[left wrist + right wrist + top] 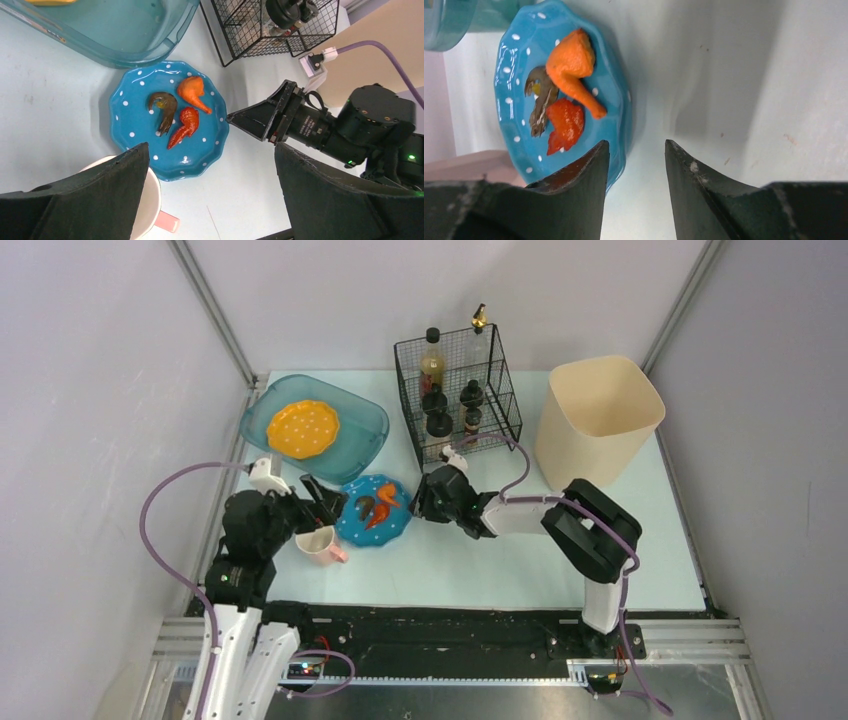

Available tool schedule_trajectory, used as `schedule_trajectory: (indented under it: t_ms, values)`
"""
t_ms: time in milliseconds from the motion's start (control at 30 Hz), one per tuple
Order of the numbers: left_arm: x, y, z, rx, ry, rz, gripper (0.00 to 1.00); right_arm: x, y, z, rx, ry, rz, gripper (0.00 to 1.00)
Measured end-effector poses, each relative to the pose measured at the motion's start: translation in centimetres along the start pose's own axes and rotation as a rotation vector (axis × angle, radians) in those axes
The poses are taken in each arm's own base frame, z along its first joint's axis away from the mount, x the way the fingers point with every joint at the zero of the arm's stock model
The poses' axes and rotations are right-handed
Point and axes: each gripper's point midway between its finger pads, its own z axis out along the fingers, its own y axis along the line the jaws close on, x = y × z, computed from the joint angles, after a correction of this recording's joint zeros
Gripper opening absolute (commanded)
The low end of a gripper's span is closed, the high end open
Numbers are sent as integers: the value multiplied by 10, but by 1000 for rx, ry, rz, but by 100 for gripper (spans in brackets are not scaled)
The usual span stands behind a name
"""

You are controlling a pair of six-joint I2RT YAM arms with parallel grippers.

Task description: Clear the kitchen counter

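Blue plate (514, 65) rim between parted jaws of my right gripper (636, 145), wrist view only; overhead, my left gripper (325, 502) gapes above pink mug (318, 541); kitchen counter (500, 560) open rightward.

The kitchen counter (480, 570) is pale mint. Near its left edge, a blue plate (373, 510) with white dots carries an orange piece (192, 91), a red piece (185, 125) and a brown piece (164, 106). The translucent teal tub (368, 430) holds a yellow-orange plate (302, 429), also white-dotted. The mug (316, 540) is cream with a pink handle, the wire basket (505, 405) is black, and the bin (580, 455) is beige.
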Motion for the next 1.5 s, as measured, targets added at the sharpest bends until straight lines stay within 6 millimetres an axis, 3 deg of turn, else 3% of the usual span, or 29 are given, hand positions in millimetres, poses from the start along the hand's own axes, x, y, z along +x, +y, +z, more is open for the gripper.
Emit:
schedule_trajectory:
  t_ms: [167, 567, 900, 1233, 1500]
  values:
    - [-3, 0, -2, -4, -19, 4, 100, -1, -7, 13, 11, -5, 15, 46]
    - [-3, 1, -2, -6, -17, 3, 100, -4, 12, 36, -55, -28, 69, 40]
    - [-2, 1, -2, -8, -16, 3, 100, 0, 12, 44, -62, -24, 118, 0]
    - [-3, 2, -2, -14, -19, 3, 100, 0, 12, 43, -57, -26, 105, 0]
    - [-3, 3, -2, -17, -20, 2, 100, 14, 2, 16, 8, 30, 16, 0]
